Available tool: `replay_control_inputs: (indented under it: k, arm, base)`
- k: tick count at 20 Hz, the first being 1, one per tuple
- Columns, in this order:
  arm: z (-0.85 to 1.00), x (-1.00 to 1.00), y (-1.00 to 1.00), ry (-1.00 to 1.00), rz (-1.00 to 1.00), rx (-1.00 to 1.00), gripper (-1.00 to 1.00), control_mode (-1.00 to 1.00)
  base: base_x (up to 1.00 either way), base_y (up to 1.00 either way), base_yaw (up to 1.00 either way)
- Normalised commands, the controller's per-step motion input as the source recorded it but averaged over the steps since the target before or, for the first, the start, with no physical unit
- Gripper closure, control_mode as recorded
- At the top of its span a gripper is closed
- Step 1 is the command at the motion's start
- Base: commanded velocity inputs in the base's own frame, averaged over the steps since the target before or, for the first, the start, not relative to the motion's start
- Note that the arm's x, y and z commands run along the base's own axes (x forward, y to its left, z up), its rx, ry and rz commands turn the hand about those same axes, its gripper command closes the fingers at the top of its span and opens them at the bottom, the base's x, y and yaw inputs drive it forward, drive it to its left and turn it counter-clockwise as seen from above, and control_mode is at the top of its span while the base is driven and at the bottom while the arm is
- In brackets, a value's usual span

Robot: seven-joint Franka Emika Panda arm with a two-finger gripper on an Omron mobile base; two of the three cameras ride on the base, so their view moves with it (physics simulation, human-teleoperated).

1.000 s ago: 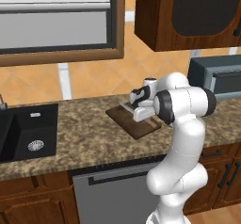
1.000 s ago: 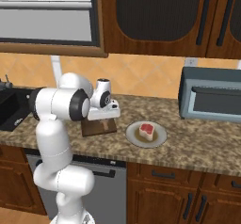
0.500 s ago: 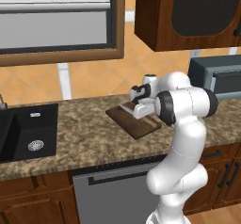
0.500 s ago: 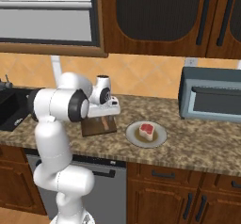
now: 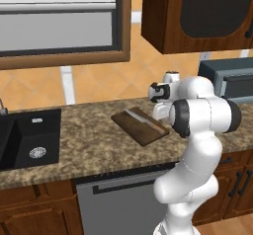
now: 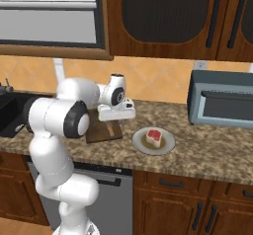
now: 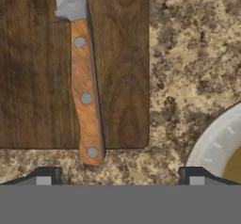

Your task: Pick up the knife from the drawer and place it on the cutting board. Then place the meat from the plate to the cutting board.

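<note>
The fingers (image 7: 120,176) are standing wide apart, gripping nothing, just above the knife (image 7: 84,82) now lying on the cutting board (image 7: 122,68), handle end overhanging onto the surface (image 7: 188,53). Beyond, the meat (image 6: 154,137) is sitting on the plate (image 6: 168,145); likely soft, slippery, best pinched across its middle

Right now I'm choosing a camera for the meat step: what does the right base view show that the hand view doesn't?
Right base view alone: the meat, the microwave and the arm.
Hand view alone: the blade of the knife lying on the board, the rivets in its orange handle, and the open end effector.
Both: the knife's handle, the cutting board, the plate and the granite counter.
</note>
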Motion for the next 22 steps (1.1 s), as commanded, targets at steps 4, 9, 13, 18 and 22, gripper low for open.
replay_control_inputs:
  k: [4, 9, 13, 18, 22]
  arm:
    - [0.12, -0.33, -0.88, 0.0, -0.1, 0.0, -1.0, -1.0]
    - [0.11, -0.25, -0.89, 0.0, -0.1, 0.0, -1.0, -1.0]
    - [0.03, 0.0, -0.97, 0.03, -0.05, 0.01, -1.0, -1.0]
    - [0.0, -0.02, -0.62, 0.01, 0.0, 0.03, -1.0, -1.0]
    - [-0.03, -0.03, -0.07, 0.0, 0.0, 0.0, -1.0, -1.0]
  base:
    - [0.0, 0.0, 0.0]
    - [0.0, 0.0, 0.0]
    - [0.0, 0.0, 0.0]
    - [0.0, 0.0, 0.0]
    - [0.0, 0.0, 0.0]
